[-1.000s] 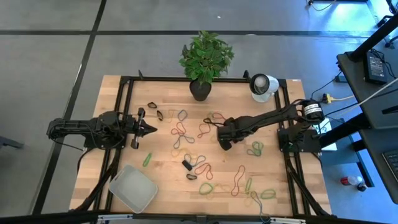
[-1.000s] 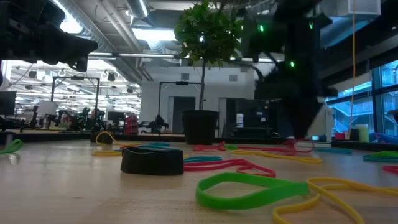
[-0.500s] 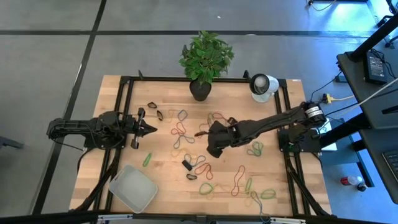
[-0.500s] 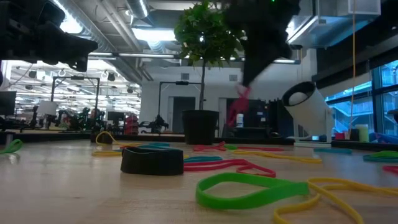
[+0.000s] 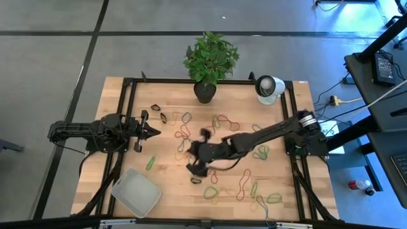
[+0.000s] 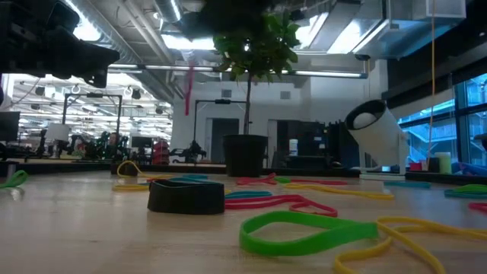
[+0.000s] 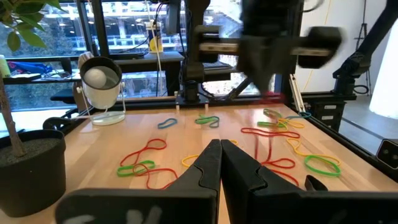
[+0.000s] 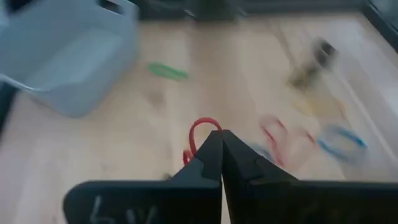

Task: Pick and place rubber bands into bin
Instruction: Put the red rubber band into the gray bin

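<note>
From above, the right gripper (image 5: 198,166) sits mid-frame over the surface (image 5: 165,143); the bin (image 5: 136,193) lies toward the lower left of it, long axis running diagonally, and this arm looks nearer. The left gripper (image 5: 154,131) waits at centre left, jaws shut. Low view: a red rubber band (image 6: 188,90) dangles vertically, upper left. Right wrist view — jaws pinched shut on that band, bin upper left.

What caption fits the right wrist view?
Right end effector, shut on a red rubber band, heading toward the bin.
</note>
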Motion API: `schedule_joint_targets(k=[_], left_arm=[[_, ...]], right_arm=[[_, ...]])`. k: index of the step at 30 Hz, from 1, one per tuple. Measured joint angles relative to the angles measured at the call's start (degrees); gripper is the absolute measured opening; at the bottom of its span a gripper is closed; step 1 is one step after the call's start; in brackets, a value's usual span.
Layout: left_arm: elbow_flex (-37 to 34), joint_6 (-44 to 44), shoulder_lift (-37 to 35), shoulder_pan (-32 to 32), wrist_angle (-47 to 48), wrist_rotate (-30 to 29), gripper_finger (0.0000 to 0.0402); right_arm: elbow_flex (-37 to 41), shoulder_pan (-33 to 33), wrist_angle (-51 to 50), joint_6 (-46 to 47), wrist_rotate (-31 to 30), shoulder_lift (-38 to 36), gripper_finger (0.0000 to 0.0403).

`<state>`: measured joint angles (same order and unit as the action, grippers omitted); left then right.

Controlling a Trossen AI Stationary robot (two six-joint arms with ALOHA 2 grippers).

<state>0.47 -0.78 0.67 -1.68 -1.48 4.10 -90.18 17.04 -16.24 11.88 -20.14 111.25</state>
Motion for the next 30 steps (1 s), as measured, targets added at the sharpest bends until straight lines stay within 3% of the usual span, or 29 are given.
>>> schedule_joint_targets(k=[4, 14, 19, 30], left_arm=[[0.0, 0.0, 0.01, 0.01, 0.0, 0.0, 0.0004], [0.0, 0.0, 0.0, 0.01, 0.0, 0.0, 0.0004], [0.0, 0.0, 0.03, 0.0, 0.03, 0.0, 0.0004], [0.0, 0.0, 0.06, 0.01, 0.0, 0.0, 0.0004]], right_arm=[[-10.26, 1.13, 3.1, -6.5, 4.72, 8.32, 0.0], [-44.18, 3.73, 3.58, -16.65, 12.95, 32.8, 0.0], [-40.04, 3.61, 23.64, -15.67, 16.14, 36.4, 0.0], [-39.9, 2.52, 29.39, -14.94, 18.87, 42.39, 0.0003]])
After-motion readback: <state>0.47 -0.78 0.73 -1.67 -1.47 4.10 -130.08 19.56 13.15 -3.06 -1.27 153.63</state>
